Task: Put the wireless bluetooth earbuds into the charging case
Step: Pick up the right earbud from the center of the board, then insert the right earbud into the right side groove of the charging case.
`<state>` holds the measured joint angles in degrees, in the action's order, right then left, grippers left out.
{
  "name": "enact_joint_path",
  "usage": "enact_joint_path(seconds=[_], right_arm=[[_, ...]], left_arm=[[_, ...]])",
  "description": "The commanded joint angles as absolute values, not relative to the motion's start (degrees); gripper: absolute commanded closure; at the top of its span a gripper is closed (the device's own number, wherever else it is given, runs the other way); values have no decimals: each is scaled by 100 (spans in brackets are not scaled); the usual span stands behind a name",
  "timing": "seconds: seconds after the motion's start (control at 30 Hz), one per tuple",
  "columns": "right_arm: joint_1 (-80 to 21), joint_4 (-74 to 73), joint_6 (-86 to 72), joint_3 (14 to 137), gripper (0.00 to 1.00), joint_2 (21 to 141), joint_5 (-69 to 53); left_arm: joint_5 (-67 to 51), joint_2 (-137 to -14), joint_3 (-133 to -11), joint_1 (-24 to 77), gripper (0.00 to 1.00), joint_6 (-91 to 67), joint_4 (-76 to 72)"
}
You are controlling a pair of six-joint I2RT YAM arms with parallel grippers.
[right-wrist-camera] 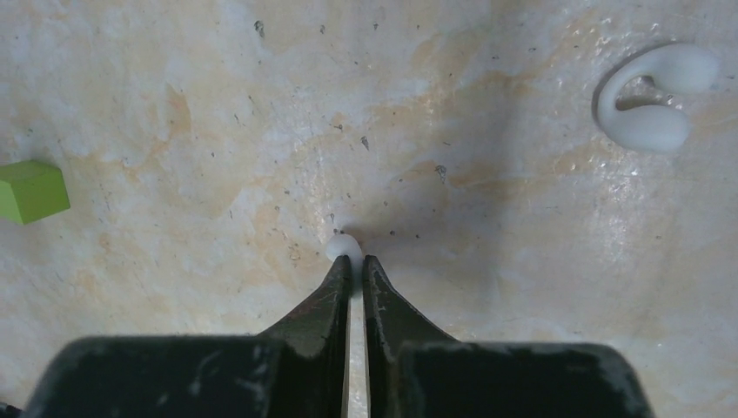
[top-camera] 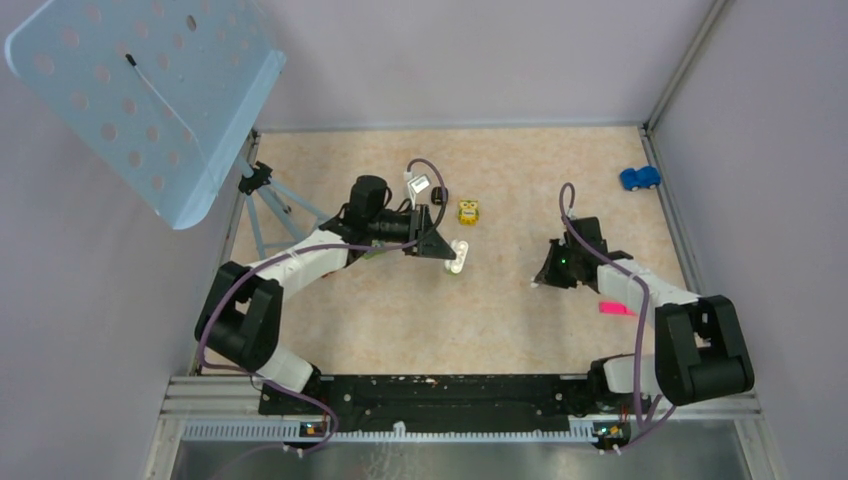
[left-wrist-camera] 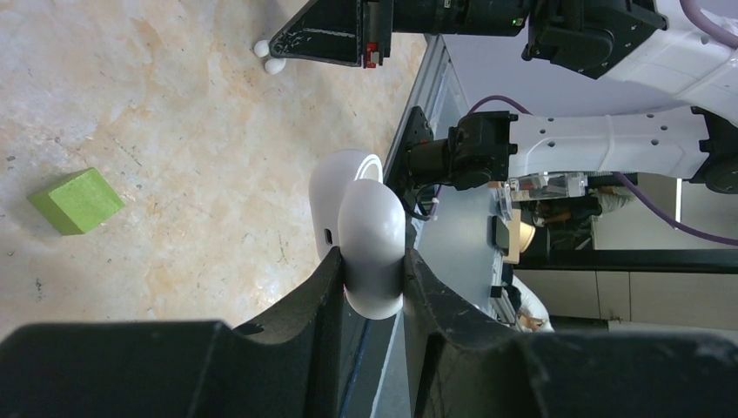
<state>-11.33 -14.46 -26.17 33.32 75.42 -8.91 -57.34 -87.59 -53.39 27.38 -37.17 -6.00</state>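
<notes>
My left fingers (left-wrist-camera: 333, 277) squeeze the round white plastic charging case (left-wrist-camera: 370, 228). My right fingers (right-wrist-camera: 341, 283) pinch one tiny white earbud (right-wrist-camera: 345, 247) on the speckled counter (right-wrist-camera: 174, 113).

Soft, even overhead light keeps the top view bright, with faint shadows. In the right wrist view glare sheens the counter (right-wrist-camera: 609, 226) at right, and a soft shadow lies just beyond the right end effector (right-wrist-camera: 357, 261). The near body of the left end effector (left-wrist-camera: 374, 261) is dark and blurred.

Only a rounded tip of one white earbud (right-wrist-camera: 343, 246) shows between the fingers of the right gripper (right-wrist-camera: 357, 264), and the green cube (right-wrist-camera: 30, 190) at nine o'clock is cut off.
</notes>
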Motion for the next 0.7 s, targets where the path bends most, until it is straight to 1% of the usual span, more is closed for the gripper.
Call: enact_joint_path(seconds=[0.0, 0.13, 0.2, 0.37, 0.5, 0.57, 0.67], right_arm=[[-1213, -1525, -2644, 3344, 100, 7337, -891], [-1208, -1675, -2652, 3454, 100, 7051, -1128], [-1211, -1511, -2580, 3393, 100, 6693, -1531], [-1223, -647, -2115, 2983, 100, 5348, -2890], [-1222, 40, -2158, 2633, 100, 4210, -3326], [-1229, 506, -2243, 2501, 100, 3866, -3664], [-1226, 908, -2343, 2407, 100, 3503, -4029]], left_arm=[[-5725, -8756, -5531, 2770, 100, -3638, -796], [-5729, -8726, -5519, 2775, 100, -3678, -849], [-5862, -8647, -5496, 2772, 100, -3821, -1094], [-5878, -8428, -5586, 2767, 100, -3703, -1163], [-6218, -8451, -5736, 2760, 100, -3777, -1184], [-6408, -8414, -5763, 2761, 100, -3878, -1328], [-6355, -8321, -5798, 2765, 100, -3784, -1258]])
